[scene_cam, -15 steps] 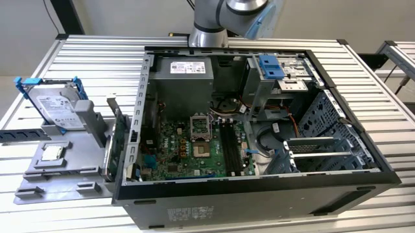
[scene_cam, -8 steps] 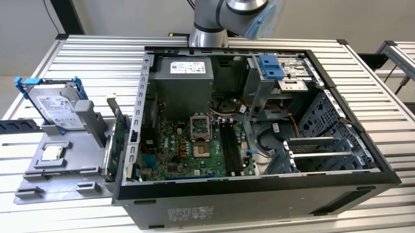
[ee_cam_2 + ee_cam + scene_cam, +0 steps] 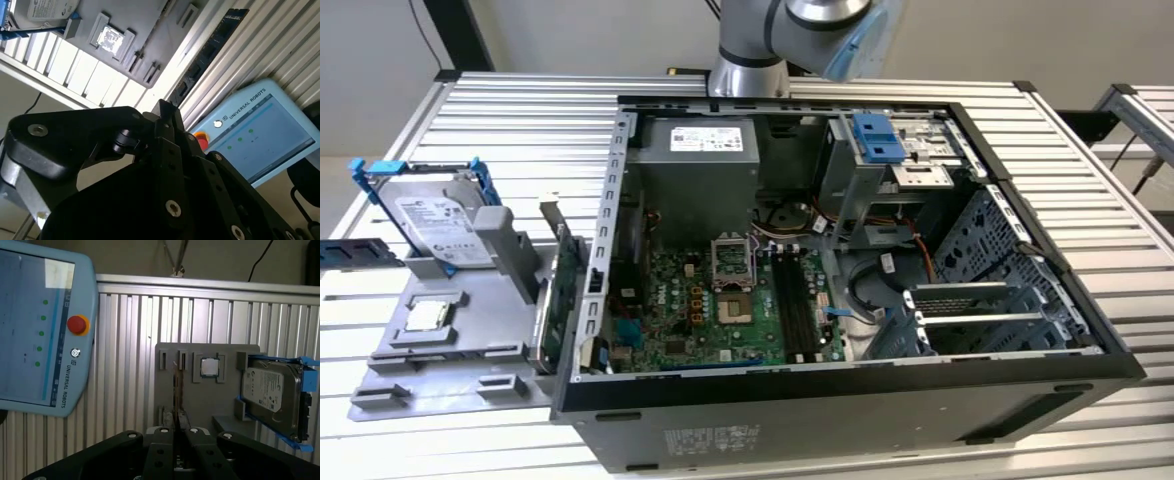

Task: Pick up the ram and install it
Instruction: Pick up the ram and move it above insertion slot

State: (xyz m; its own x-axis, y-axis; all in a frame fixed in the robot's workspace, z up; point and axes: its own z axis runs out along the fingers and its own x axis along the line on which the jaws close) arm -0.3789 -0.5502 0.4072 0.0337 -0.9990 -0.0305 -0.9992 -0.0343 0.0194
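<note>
Tool (image 3: 175, 421) pinching the ram (image 3: 207, 52), its held end hidden, arm (image 3: 754, 60) cut off

Exterior view overlooks computer case (image 3: 827, 425), both wrist views share tray (image 3: 220, 400) (image 3: 140, 25)

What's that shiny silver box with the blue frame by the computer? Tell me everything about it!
It's a hard drive: a flat, silver, metal-looking box with a white label on its face. A blue plastic-looking bracket wraps its edges. It leans tilted, label up, in a grey holder tray at the exterior view's left of the open computer case.
</note>
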